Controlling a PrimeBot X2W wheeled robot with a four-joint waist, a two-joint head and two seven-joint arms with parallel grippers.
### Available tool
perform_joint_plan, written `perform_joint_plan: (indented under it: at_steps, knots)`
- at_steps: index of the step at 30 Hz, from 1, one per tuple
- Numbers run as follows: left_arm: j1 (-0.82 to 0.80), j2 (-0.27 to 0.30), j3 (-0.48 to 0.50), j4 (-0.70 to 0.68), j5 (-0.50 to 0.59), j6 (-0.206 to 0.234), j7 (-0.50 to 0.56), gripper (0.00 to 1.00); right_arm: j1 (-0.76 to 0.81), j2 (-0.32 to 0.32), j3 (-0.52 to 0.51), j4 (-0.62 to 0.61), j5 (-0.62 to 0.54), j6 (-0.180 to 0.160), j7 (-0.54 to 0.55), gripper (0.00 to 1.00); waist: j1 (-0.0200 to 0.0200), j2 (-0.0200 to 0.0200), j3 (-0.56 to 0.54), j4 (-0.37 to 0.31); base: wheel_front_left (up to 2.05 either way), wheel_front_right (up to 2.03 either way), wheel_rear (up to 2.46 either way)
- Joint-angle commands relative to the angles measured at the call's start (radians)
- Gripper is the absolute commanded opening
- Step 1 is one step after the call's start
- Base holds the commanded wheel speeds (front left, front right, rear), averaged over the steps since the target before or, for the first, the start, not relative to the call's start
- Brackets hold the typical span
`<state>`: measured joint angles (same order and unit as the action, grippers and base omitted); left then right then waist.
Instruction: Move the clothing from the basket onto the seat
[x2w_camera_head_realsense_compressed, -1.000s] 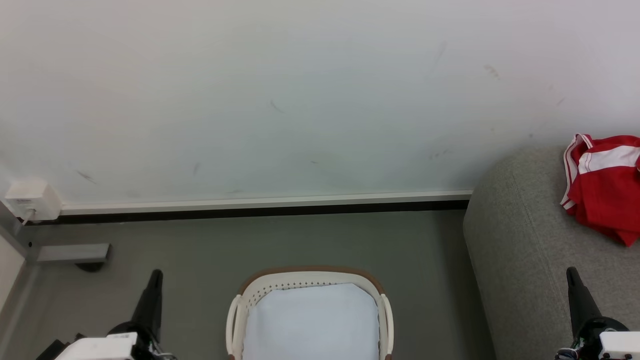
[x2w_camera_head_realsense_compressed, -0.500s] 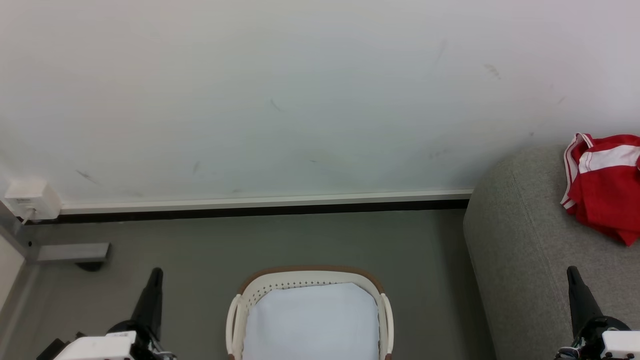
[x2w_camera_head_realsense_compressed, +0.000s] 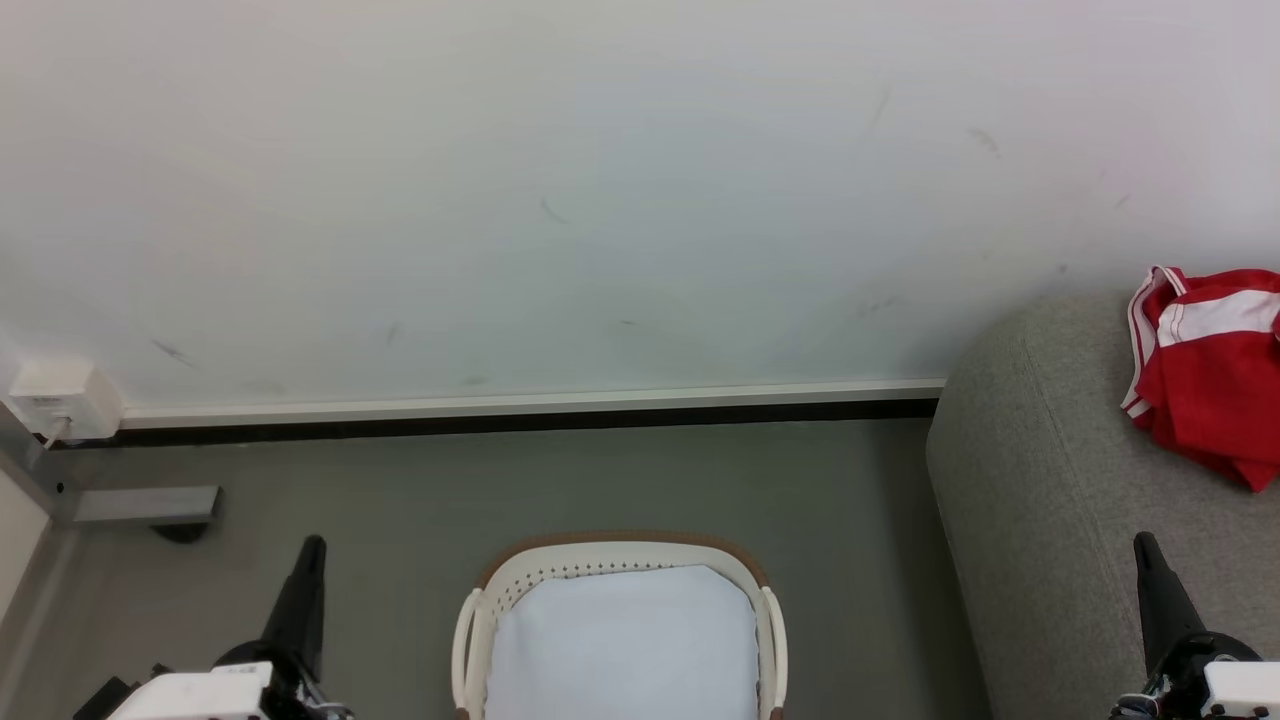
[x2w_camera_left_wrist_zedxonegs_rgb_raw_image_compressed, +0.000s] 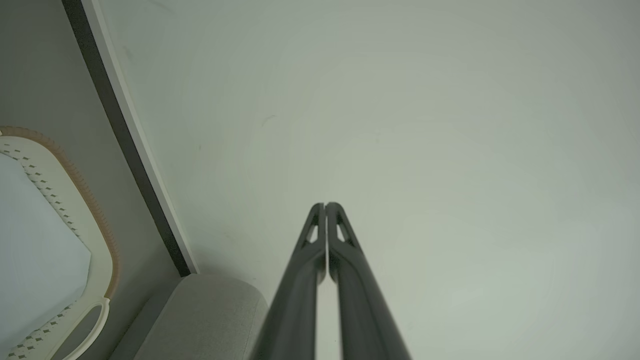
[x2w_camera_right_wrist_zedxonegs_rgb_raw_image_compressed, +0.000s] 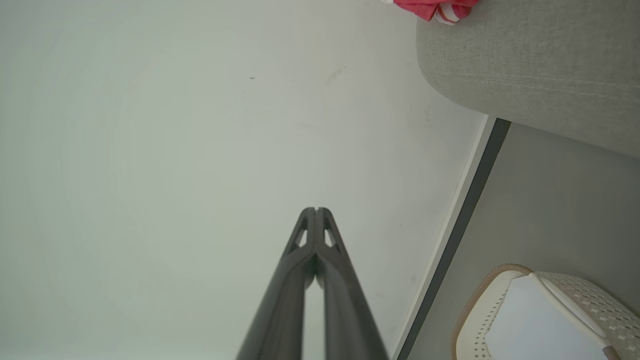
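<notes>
A scuffed white wall (x2w_camera_head_realsense_compressed: 600, 200) meets the grey floor (x2w_camera_head_realsense_compressed: 600, 480) along a white skirting board (x2w_camera_head_realsense_compressed: 530, 403) above a dark strip (x2w_camera_head_realsense_compressed: 500, 426).

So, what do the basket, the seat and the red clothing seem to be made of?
The basket looks like smooth cream plastic: moulded, perforated walls under a brown rim. The seat looks like matte grey woven upholstery fabric, with a stitched seam. The clothing seems to be thin sports fabric, probably synthetic; it lies in soft folds.

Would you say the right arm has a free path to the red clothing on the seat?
Probably yes: the right gripper is shut and empty, and nothing but bare grey seat lies between it and the clothing. Whether the arm stretches that far is unclear.
</notes>
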<state>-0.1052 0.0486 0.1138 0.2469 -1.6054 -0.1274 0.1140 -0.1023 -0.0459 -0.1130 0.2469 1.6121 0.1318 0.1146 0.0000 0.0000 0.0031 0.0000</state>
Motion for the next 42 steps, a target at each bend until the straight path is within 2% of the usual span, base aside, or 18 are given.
perform_joint_plan:
  at_steps: [1, 42]
  knots:
    - [-0.009, 0.002, 0.002, -0.003, -0.013, -0.006, 0.004, 0.0, -0.013, -0.008, -0.004, -0.005, 0.002, -0.002, 0.003, 0.0, 0.0, 0.0, 0.0, 0.0, 0.0, 0.0, 0.0]
    - [-0.008, 0.002, 0.002, -0.003, -0.014, -0.006, 0.004, 0.0, -0.013, -0.008, -0.004, -0.005, 0.002, -0.002, 0.003, 0.0, 0.0, 0.0, 0.0, 0.0, 0.0, 0.0, 0.0]
